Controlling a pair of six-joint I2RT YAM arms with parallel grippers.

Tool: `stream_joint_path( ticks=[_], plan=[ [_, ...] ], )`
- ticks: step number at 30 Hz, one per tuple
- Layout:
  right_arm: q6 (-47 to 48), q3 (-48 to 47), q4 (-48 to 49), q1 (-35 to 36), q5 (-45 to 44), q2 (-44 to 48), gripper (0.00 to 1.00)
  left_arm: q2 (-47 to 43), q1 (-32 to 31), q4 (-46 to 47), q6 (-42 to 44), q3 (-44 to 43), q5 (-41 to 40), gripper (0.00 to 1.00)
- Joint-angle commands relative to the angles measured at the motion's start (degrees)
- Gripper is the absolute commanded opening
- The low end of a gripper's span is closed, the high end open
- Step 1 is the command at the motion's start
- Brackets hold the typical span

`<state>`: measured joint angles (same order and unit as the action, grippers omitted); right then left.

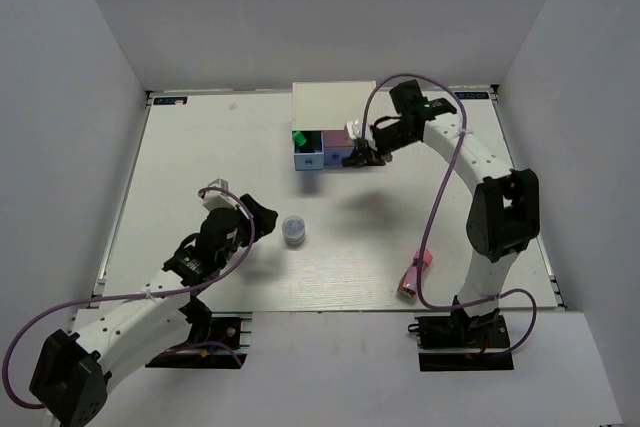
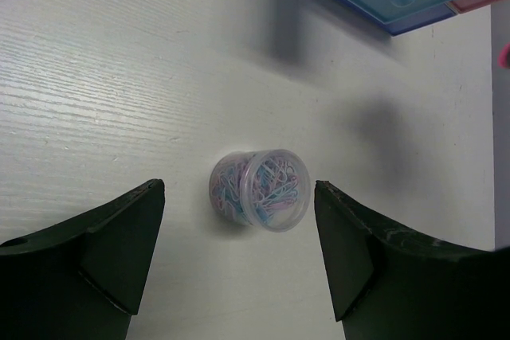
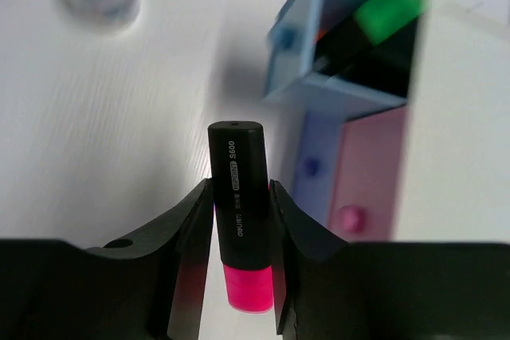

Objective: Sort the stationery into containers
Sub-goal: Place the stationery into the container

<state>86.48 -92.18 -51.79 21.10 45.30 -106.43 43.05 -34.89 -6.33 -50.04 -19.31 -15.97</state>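
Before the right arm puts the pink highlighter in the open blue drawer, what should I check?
1. right gripper shut on pink highlighter: ok.
2. light blue drawer open: ok.
3. Room left beside green highlighter inside: ok.
4. Pink highlighter above the drawer opening: not ok, off to one side.
5. left gripper open by the pot, apart from the chest: ok.
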Motion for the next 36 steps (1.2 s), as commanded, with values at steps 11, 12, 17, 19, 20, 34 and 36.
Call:
stream_joint_path(
  ticks=[11, 12, 17, 19, 20, 34, 36],
  plan=[
    [-69.47, -3.36, 59.14, 3.67, 25.52, 1.58, 0.1, 0.82, -0.17, 1.24, 1.0, -0.99, 0.85, 0.86],
    [-73.26, -2.4, 68.13, 4.29, 27.11, 0.88, 0.12, 0.81, -0.17, 1.23, 1.0, -0.99, 0.85, 0.86],
    [-86.02, -4.14, 84.02, 6.14, 31.33, -5.09, 0.13, 0.81, -0.17, 0.7, 1.0, -0.99, 0.85, 0.86],
    [-89.62, -5.72, 87.89, 6.58, 33.36, -8.69, 0.14, 0.29, -0.17, 0.18, 1.0, -0.99, 0.33, 0.86],
    [-91.82, -5.73, 92.0, 6.58, 34.06, -9.49, 0.14, 0.28, -0.17, 0.18, 1.0, -0.99, 0.32, 0.86],
    [-82.41, -15.3, 84.25, 5.62, 34.7, -20.3, 0.13, -0.77, -0.17, -0.35, 0.47, -0.46, -0.21, 0.86],
    [-73.69, -19.07, 63.74, 5.7, 32.5, -20.13, 0.13, -0.77, -0.17, -0.35, 0.47, -0.99, -0.21, 0.86]
  ],
)
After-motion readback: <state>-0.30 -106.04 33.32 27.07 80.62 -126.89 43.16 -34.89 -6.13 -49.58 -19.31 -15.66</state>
